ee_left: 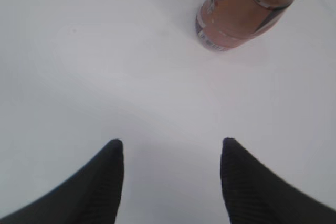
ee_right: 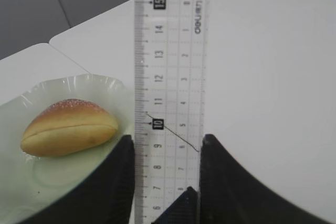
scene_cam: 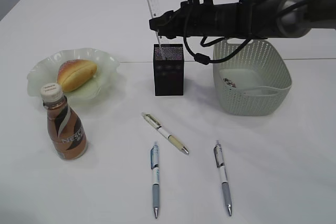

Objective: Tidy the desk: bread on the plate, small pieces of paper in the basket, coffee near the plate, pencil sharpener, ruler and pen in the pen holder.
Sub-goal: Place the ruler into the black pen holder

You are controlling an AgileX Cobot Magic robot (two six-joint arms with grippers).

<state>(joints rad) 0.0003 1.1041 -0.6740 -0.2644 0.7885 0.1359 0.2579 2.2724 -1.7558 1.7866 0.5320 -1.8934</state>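
While the right gripper (scene_cam: 160,29) holds the clear ruler (scene_cam: 153,4) upright over the black mesh pen holder (scene_cam: 168,70) in the exterior view, its lower end seems just inside the holder's mouth; a tilted release could let it catch the rim and tip the holder. Three pens (scene_cam: 165,133) lie on the table, bread (scene_cam: 76,74) sits on the plate (scene_cam: 105,59), the coffee bottle (scene_cam: 63,125) stands beside it. Left wrist view: the left gripper (ee_left: 172,153) is spread, empty, above bare table near the bottle (ee_left: 247,9). Right wrist view: fingers (ee_right: 125,177) clamp the ruler (ee_right: 169,77), a transparent plastic strip with printed scale, slick, so it may slip.
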